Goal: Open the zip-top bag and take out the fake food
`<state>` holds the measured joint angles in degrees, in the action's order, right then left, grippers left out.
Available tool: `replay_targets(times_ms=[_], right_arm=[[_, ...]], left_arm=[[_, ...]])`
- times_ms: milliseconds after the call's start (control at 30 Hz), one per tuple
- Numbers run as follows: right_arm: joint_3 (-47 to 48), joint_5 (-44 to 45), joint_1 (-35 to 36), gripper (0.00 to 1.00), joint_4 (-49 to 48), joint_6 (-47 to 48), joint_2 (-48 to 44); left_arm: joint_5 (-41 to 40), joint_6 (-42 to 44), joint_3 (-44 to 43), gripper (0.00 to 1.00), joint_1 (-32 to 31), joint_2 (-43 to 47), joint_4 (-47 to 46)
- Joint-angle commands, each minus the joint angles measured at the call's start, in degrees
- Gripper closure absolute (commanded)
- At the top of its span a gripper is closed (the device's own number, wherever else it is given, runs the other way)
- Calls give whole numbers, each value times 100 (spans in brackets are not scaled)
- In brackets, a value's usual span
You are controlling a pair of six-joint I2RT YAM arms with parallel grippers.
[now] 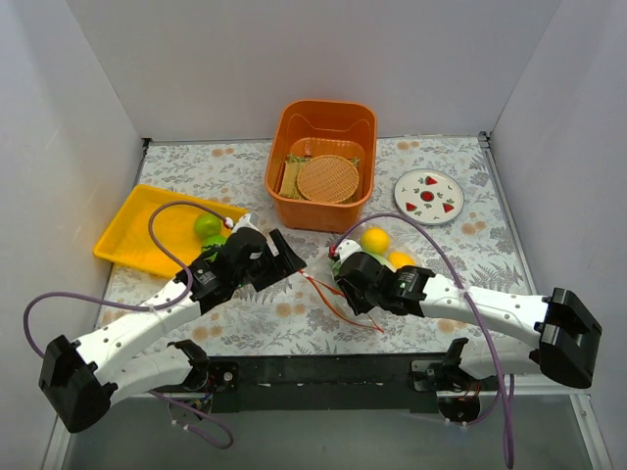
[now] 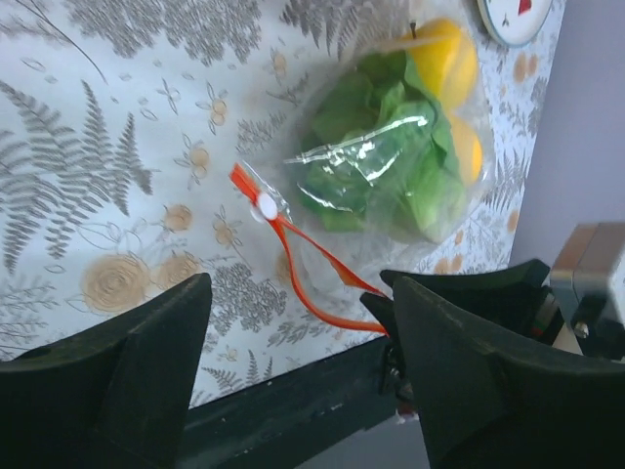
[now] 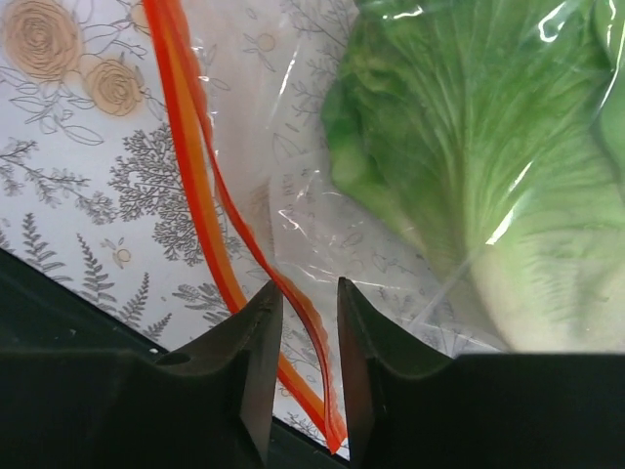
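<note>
Flower-and-fern printed bench (image 1: 245,166) beneath everything.

Far centre: orange bin (image 1: 323,108), tan woven discs (image 1: 328,179) inside. Far left: yellow tray (image 1: 137,230).

Mid-bench, between the two arms: clear bag (image 2: 381,156), lying flat. Long axis running near to far, leaning right at the far end. Mouth aimed at the near edge, stuffed end aimed toward the back wall.

Far right: white plate (image 1: 416,194), red wedge marks and dots on its face.

Inside the bag, filling the far end: pale green cabbage (image 3: 469,147), white at its base, pressed against the film. Hard against it on the far side, two lemons (image 1: 374,240), under the same film as far as can be told. On the tray, two green fruits, well apart from the bag.

Left pincer (image 2: 303,362): released, jaws spread wide, nothing between them, hanging over the bench just left of the bag mouth.

Right pincer (image 3: 305,322): jaws drawn narrow, one on each side of the bag's film at the mouth, a slit of gap showing between them. Cannot tell whether pinching or merely straddling.

Orange-red strip (image 3: 190,176) along the mouth: two halves parted, curling in a loose loop toward the near edge, one half passing through the right jaws.

On the strip, at its left end, a small white tab (image 2: 264,205).
</note>
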<state>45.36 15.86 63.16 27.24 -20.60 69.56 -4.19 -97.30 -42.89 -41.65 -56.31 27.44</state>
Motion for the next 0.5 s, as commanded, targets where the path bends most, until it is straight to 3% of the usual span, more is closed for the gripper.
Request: replay_targets(times_ms=[0,200,333,467], right_arm=[[385,435,30,67,44,3,119],[596,708,30,99,79,-313,23],[754,568,39,99,-26,-532,-153],[903,550,118,99,-53,-787,-294]], left_arm=[[-486,-596,0,32,-789,-265,-248],[-663,-1098,272,51,-1626,-512,-836],[-742,-1309,448,66,-1917,-679,-1503],[-767,-1380,572,74,-1926,-942,-2443]])
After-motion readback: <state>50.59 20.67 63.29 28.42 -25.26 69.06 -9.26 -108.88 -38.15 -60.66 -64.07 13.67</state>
